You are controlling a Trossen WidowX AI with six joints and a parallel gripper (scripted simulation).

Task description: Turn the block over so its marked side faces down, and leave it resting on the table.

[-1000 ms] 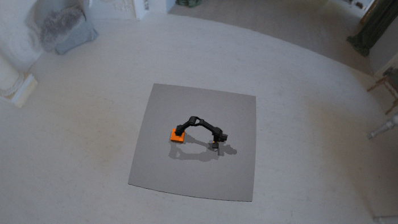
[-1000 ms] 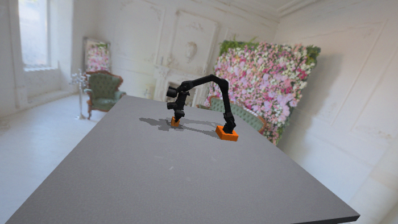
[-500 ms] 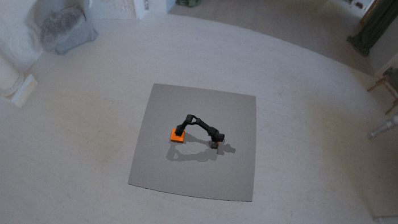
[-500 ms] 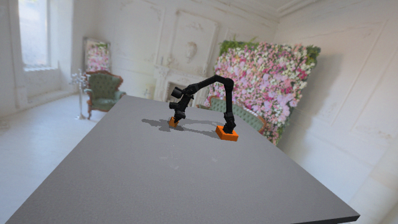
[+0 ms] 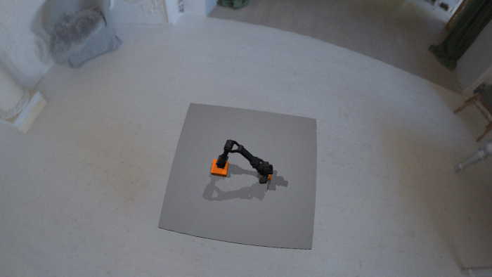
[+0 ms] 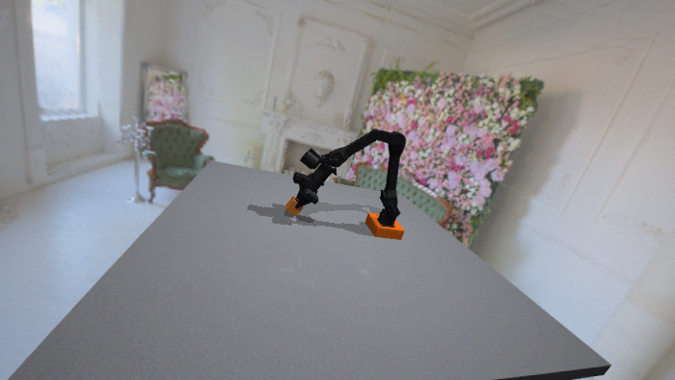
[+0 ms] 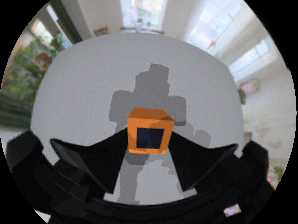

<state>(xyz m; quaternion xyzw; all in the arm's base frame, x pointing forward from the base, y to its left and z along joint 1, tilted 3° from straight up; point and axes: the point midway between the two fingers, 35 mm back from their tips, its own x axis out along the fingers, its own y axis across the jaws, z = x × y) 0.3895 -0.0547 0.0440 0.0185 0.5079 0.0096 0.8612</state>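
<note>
Gripper [image 7: 149,156] clamped on orange block [image 7: 150,133] (dark marked face toward wrist camera); likely rigid, light, best pinched across plain flat sides
</note>
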